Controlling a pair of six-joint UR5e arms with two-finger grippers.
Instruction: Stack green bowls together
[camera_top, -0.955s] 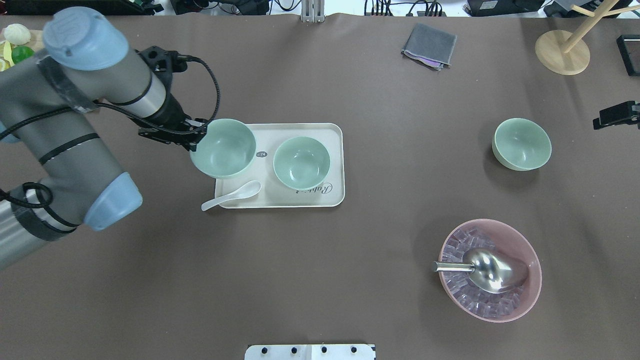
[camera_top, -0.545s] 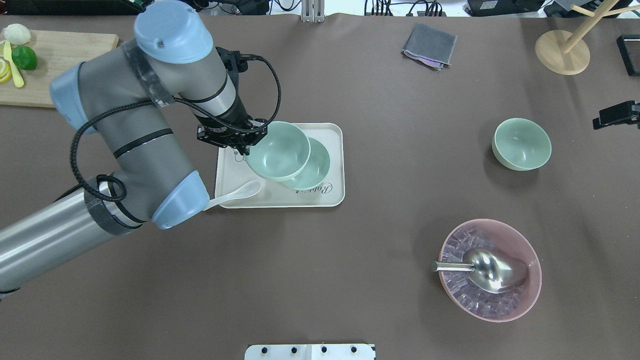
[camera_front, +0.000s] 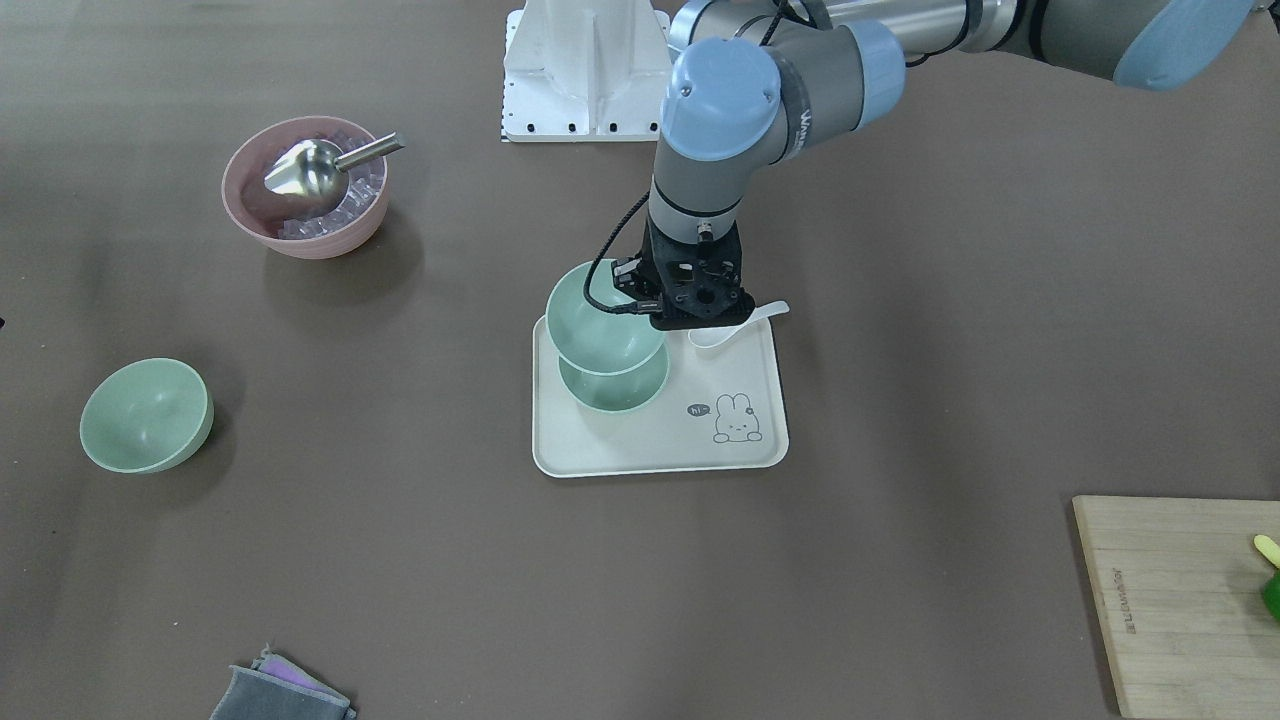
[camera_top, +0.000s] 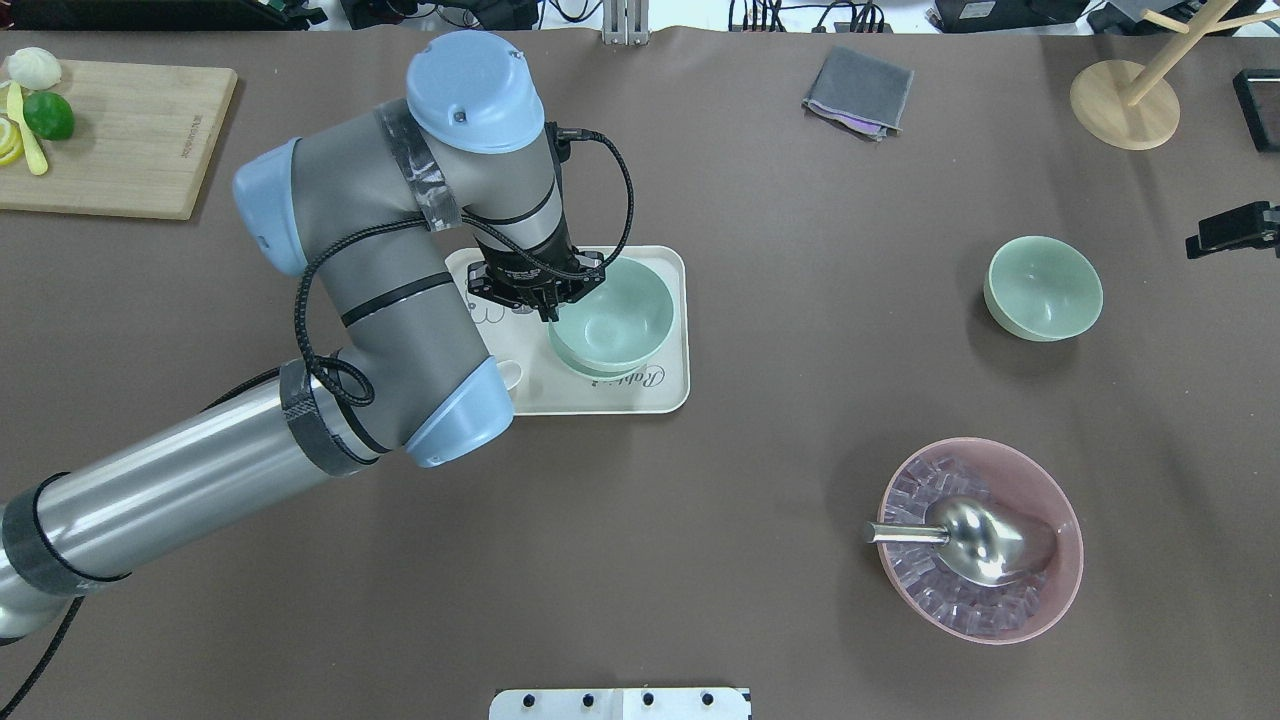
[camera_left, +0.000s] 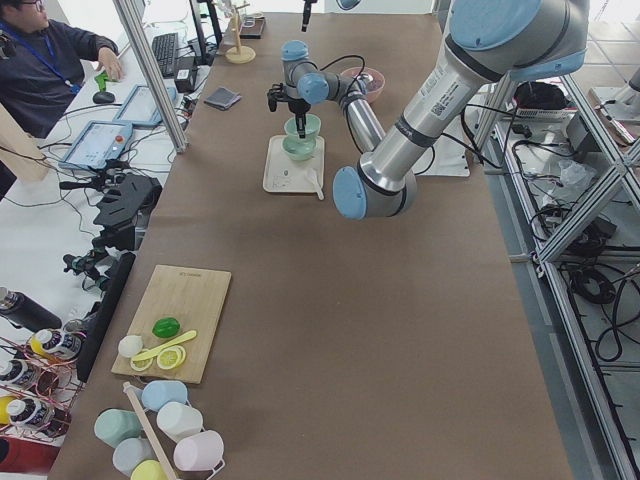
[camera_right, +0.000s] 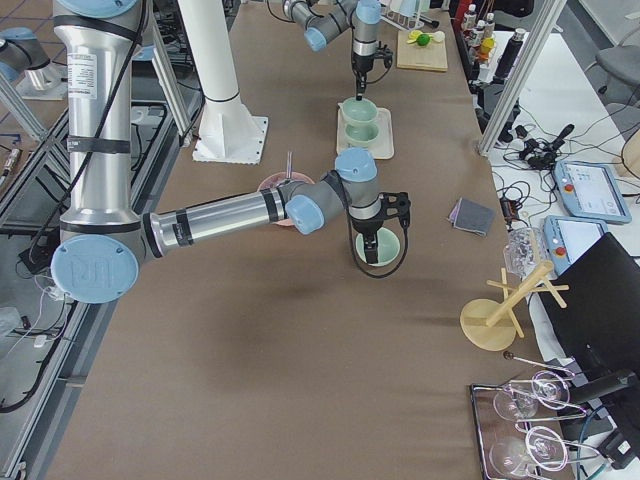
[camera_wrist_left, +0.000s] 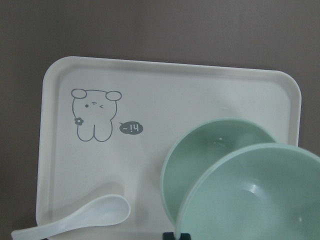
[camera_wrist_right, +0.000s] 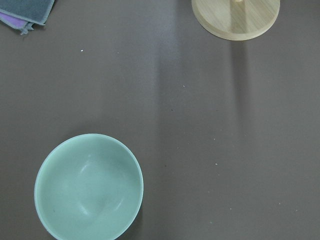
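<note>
Long table (camera_left: 330, 330) under brown covering

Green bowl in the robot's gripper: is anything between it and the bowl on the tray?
No, nothing visible. The held bowl hangs just above the tray bowl; the white spoon lies aside on the tray.

Bright, even overhead light — soft shadows, sharp focus.

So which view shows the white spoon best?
Left wrist view: the spoon lies almost whole on the tray. Front view: the left gripper covers part; overhead, the arm hides nearly all; left side view, tiny.
</note>
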